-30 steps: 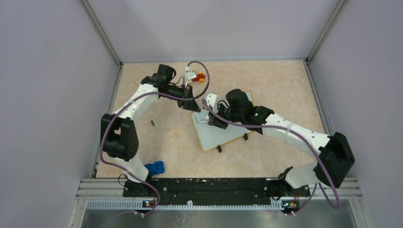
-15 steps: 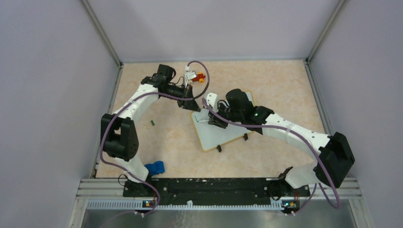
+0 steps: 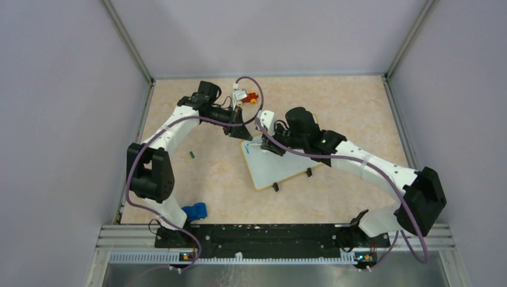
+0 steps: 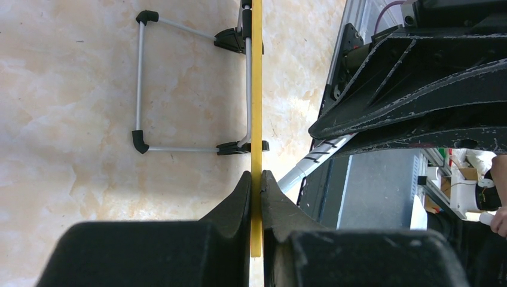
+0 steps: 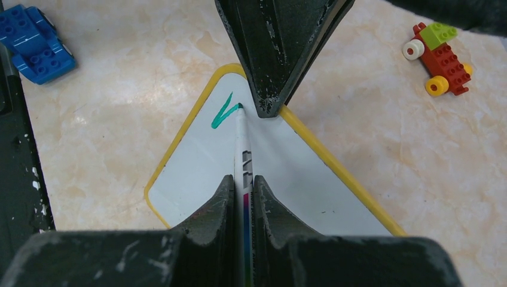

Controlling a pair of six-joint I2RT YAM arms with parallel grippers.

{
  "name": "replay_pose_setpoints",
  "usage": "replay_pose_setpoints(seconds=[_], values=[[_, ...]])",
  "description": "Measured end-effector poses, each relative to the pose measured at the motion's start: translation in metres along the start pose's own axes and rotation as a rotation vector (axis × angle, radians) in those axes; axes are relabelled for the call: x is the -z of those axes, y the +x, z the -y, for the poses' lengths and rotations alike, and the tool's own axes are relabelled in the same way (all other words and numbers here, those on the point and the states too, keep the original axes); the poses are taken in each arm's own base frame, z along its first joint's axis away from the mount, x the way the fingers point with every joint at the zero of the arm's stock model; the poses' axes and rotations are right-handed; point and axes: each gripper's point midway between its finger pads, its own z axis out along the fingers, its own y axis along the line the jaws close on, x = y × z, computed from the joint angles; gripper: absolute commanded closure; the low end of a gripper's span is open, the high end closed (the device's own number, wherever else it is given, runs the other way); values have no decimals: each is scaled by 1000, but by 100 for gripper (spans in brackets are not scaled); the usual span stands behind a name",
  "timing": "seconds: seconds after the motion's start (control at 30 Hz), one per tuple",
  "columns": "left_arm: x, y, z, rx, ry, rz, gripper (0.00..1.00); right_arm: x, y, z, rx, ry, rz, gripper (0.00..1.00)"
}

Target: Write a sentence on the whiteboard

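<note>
My right gripper (image 3: 267, 145) has slid up slightly in the top view over the last second. The board (image 3: 281, 164) looks unmoved and sits askew at mid-frame there. My right fingers clench the marker, its tip down on the white. My left gripper (image 4: 256, 176) is pinched onto the board's yellow edge, steadying it. The sentence (image 5: 222, 112) is so far one green tick-shaped stroke, upper left of centre in the right wrist view (just left of the tip). I judge the writing barely begun, with nearly every word still to come.
</note>
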Motion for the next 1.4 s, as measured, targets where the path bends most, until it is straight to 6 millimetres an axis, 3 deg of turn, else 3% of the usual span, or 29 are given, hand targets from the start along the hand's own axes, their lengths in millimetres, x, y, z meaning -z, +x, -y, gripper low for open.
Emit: replay_pose_setpoints(seconds=[0.43, 0.83, 1.4], values=[[0, 0, 0, 0, -1, 0, 100, 0, 1, 0, 0, -1, -2, 100], [0, 1, 0, 1, 0, -1, 100, 4, 25, -11, -16, -29, -49, 100], [0, 1, 0, 3, 0, -2, 100, 4, 24, -11, -18, -28, -51, 100]])
